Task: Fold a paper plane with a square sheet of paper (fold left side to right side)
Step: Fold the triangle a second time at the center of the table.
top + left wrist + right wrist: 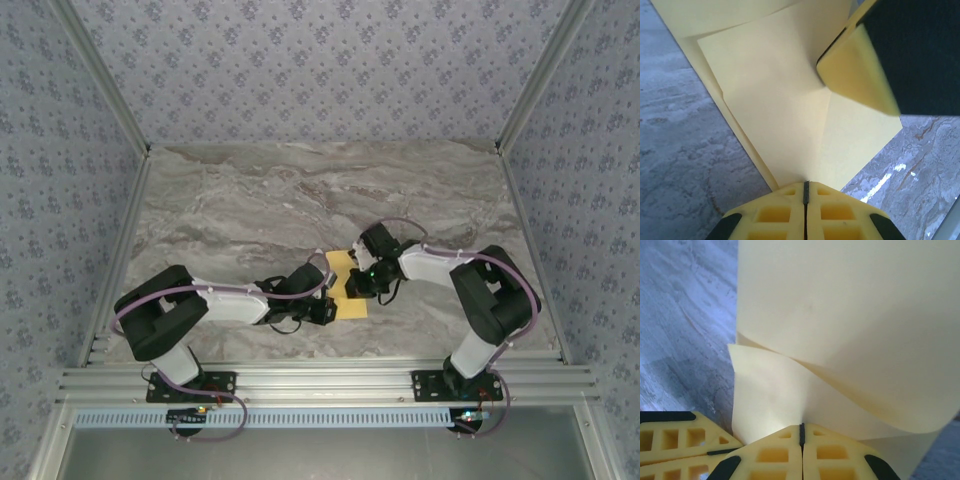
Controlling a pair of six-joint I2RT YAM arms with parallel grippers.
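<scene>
Yellow-orange square sheet of paper (350, 305) lies on the grey-brown marbled tabletop (300, 200), near the middle of its near half, between the two black-and-white arms. It is folded into more than one layer.

From above, the left gripper (332, 300) reaches in at the sheet's left near side. The right gripper (356, 288) comes in from the right and partly covers the paper's middle. The two grippers are close together over the sheet.

In the left wrist view the paper (785, 110) spreads away from the camera, with an upper layer resting on a slightly wider lower one and a crease running up from the near corner. The left gripper (806, 197) has its yellow jaws pressed together, and the paper's pointed near corner runs into the seam between them, so it is clamped on the sheet. One of the right gripper's fingers (855, 75), yellow with a black back, sits over the right part of the paper at the far end of that crease. Marbled table (680, 150) shows on both sides.

In the right wrist view the right gripper (801, 440) also has its jaws together, pinching the paper's edge. Beyond it, the top layer of paper (850, 315) curls up and over a lower layer. One of the left gripper's fingers (670, 440) lies just beside it on the left, above the table (685, 300).
</scene>
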